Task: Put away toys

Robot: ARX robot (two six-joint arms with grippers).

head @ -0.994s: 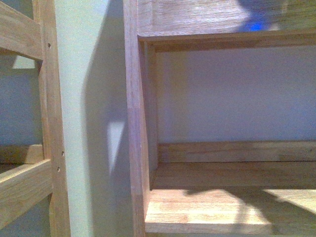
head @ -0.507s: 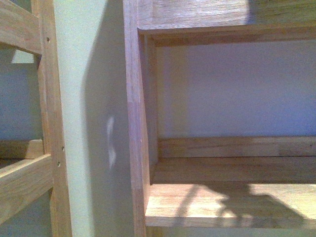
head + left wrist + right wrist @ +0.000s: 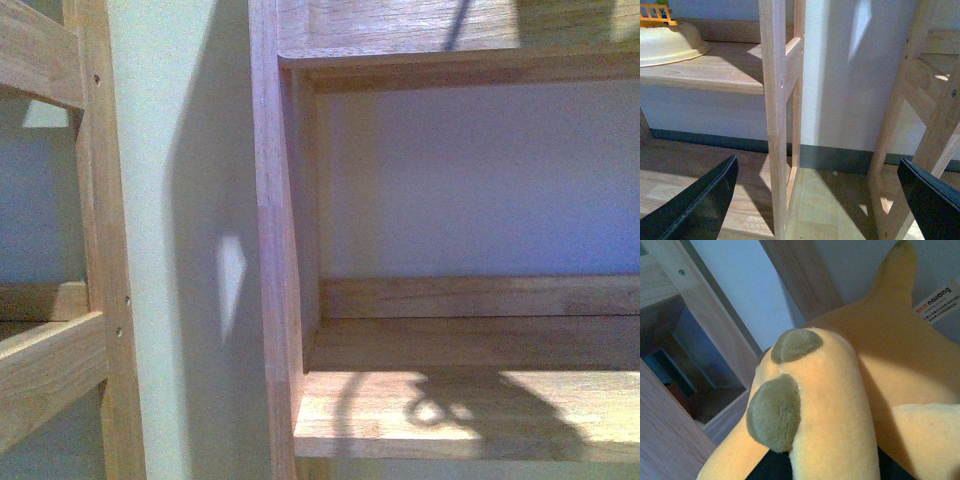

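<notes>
Right wrist view crammed with the yellow plush toy [image 3: 840, 405], presumably clamped though claw itself mostly hidden, left gripper [image 3: 822, 200] gaping wide, so best eased low onto that bare wooden shelf [image 3: 470, 410].

A wooden shelf [image 3: 460, 410] stands against a pale wall [image 3: 190, 200]; a cream bowl [image 3: 667, 45] sits nearby.

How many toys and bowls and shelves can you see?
Plush toy: 1
Orange plastic toy: 1
Cream bowl: 1
Wooden shelf units: 2
Total: 5
</notes>
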